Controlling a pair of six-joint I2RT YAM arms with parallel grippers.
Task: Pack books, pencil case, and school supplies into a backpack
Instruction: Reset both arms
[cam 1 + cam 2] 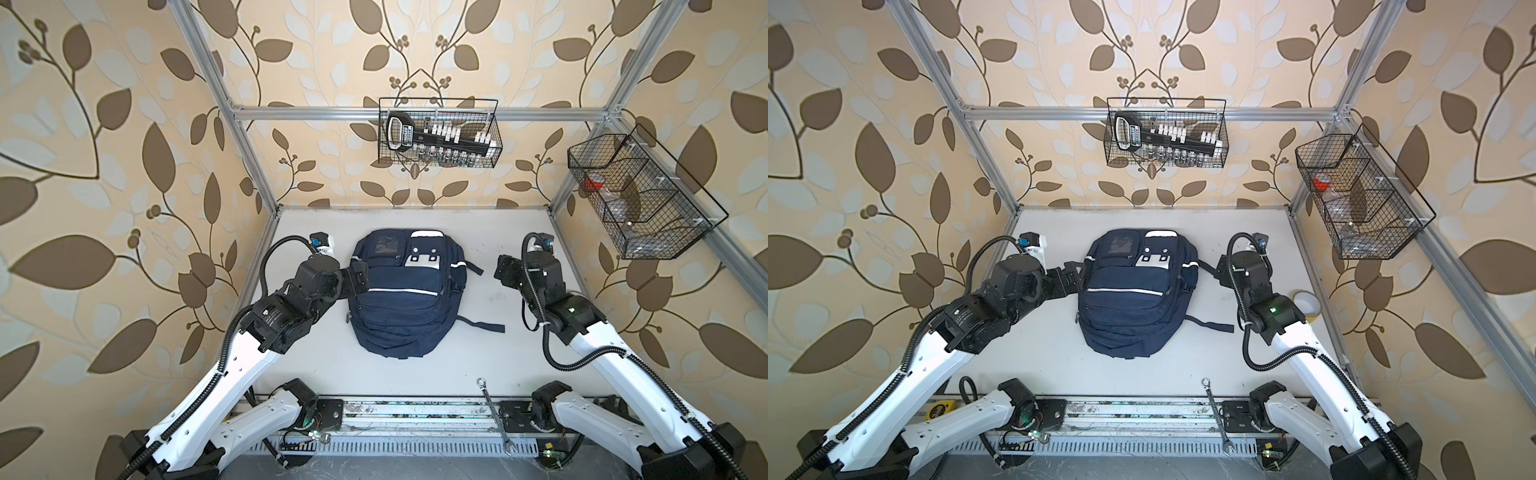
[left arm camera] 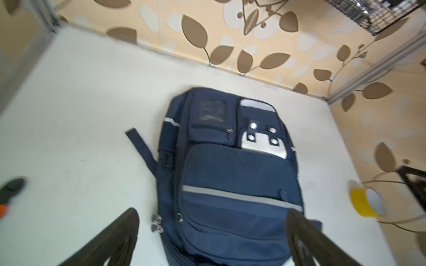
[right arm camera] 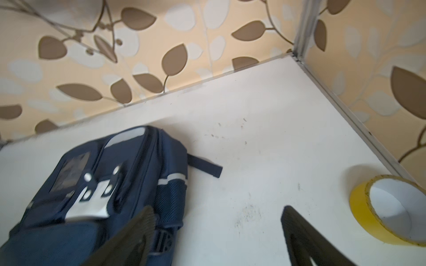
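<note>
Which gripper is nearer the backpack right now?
The left gripper: its open jaws overlap the backpack's side edge in both top views. The right gripper, also open, stands off on the other side, with table showing between.

Navy backpack (image 1: 399,316) lies flat on the white table (image 1: 478,374) — front pockets up.

Navy backpack (image 3: 110,184) is seen lying on the white table (image 3: 253,138), slightly blurred, with one dark strap (image 3: 205,167) stretched out sideways. Yellow tape roll (image 3: 359,214) is placed well apart (white core visible). Right gripper (image 3: 216,209) is spread wide, bare table shown between its fingers (image 3: 133,235).
</note>
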